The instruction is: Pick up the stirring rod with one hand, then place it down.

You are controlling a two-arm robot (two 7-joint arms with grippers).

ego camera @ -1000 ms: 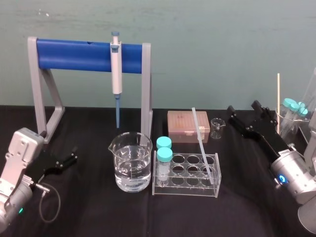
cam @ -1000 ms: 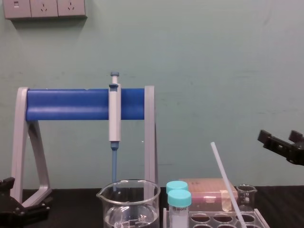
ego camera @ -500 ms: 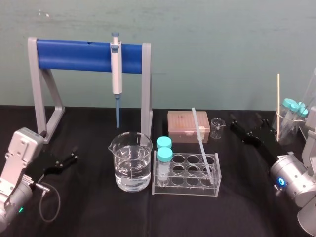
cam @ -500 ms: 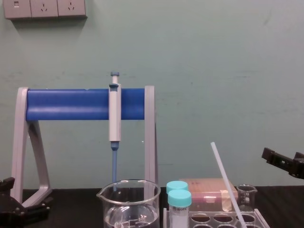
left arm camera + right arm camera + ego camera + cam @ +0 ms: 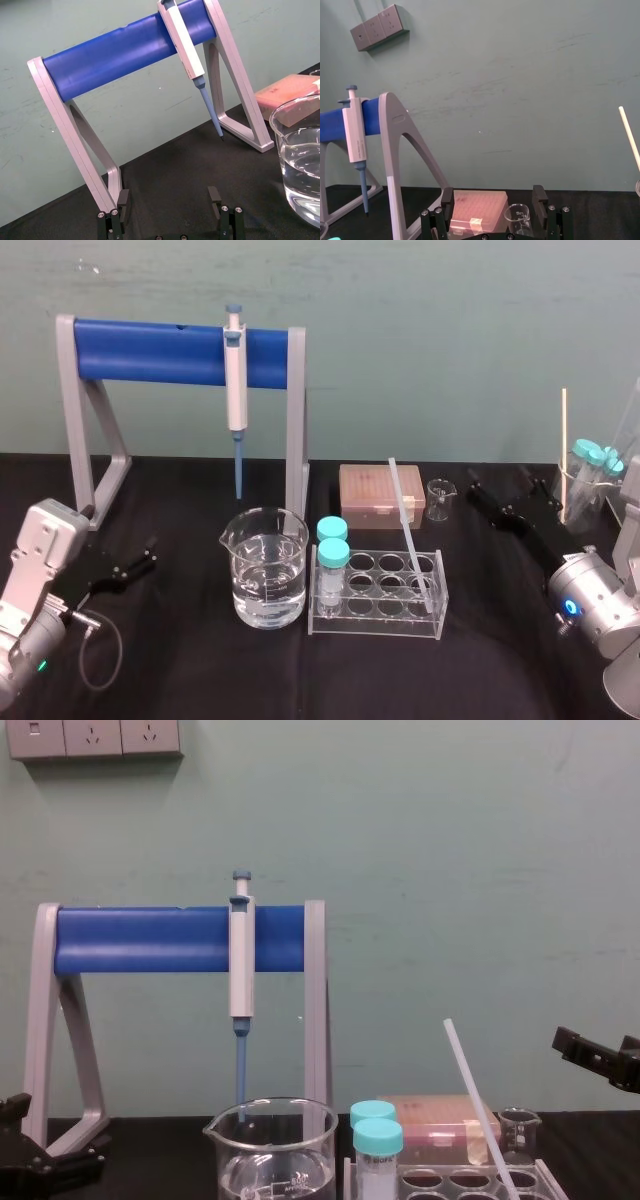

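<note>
The stirring rod (image 5: 408, 525) is a translucent white stick leaning in the clear tube rack (image 5: 376, 622), its top tilted back toward the pink box. In the chest view the stirring rod (image 5: 474, 1098) rises slantwise out of the rack. My right gripper (image 5: 497, 481) hangs open to the right of the rod, apart from it, with nothing between its fingers. It also shows in the right wrist view (image 5: 493, 196) and at the chest view's right edge (image 5: 595, 1044). My left gripper (image 5: 150, 552) rests open at the table's left, and its left wrist view (image 5: 169, 196) faces the stand.
A grey-white pipette (image 5: 235, 380) hangs on the blue-barred stand (image 5: 150, 353). A beaker of water (image 5: 265, 570) stands left of the rack, which holds two teal-capped tubes (image 5: 331, 558). The pink tip box (image 5: 372, 495), a small glass (image 5: 438, 498), a thin pale stick (image 5: 564, 445) and capped tubes (image 5: 597, 465) stand behind and right.
My right gripper has come down a little and stays open. The rod, the rack and the left arm have not moved.
</note>
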